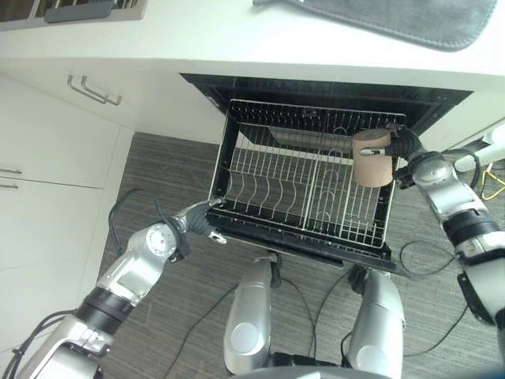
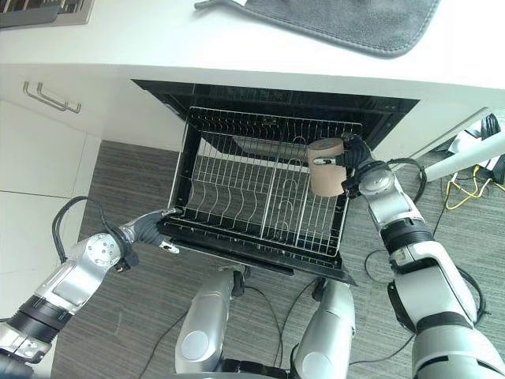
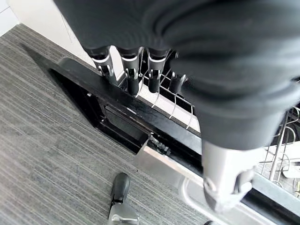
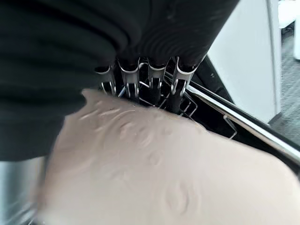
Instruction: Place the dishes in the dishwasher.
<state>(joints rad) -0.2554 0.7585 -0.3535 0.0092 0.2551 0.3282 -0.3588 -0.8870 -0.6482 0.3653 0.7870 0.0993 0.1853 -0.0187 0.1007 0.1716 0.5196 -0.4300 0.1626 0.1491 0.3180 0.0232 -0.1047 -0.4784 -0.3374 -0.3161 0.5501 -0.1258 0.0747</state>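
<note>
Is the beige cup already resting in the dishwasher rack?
Yes, the beige cup rests in the rack, and the right robot hand is opening to let go of it.

The dish rack [image 1: 300, 178] is made of thin, bright metal wire, framed by glossy black dishwasher [image 1: 316, 91] walls. The cup [image 2: 326, 166] is seen as matt beige, its surface dimpled. The worktop [image 1: 197, 35] appears smooth and white, with a grey, soft cloth mat [image 1: 410, 20] laid on it. The floor [image 1: 166, 170] is finished in grey streaked wood-grain.
</note>
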